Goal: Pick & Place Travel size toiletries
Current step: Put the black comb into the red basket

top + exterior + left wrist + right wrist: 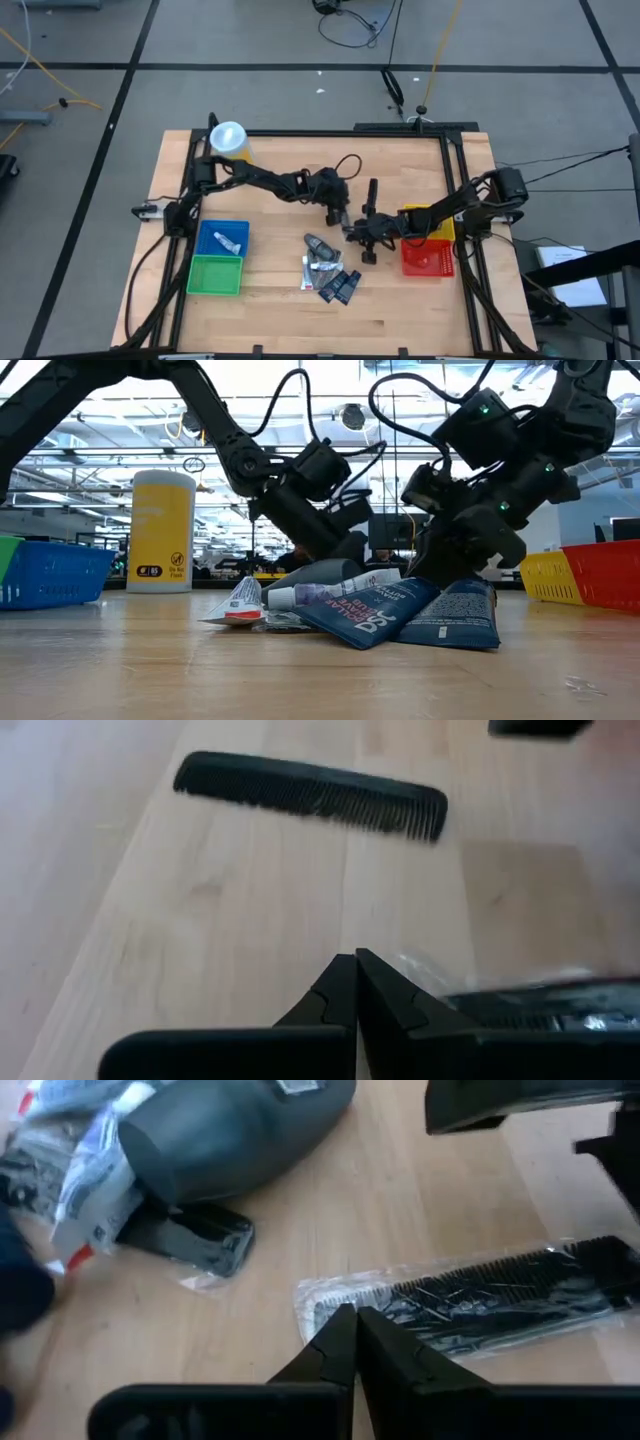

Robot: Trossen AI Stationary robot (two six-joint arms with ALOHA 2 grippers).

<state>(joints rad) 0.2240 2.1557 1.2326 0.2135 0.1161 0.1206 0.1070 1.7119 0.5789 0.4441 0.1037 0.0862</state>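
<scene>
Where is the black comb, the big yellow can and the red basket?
black comb (312, 795): left wrist view, middle of its teeth.
big yellow can (161, 532): low view, middle of its side.
red basket (425, 262): high view, its mesh floor.

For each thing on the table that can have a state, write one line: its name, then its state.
Left gripper: fingers shut, holding nothing.
Right gripper: fingers shut at the edge of the wrapped comb, grip unclear.
Bare comb: unwrapped, lying flat.
Yellow cylinder: upright, lid on.
Blue bin: holds one white tube.
Green bin: nothing visible inside.
Toiletry pile: heaped, unsorted.
</scene>
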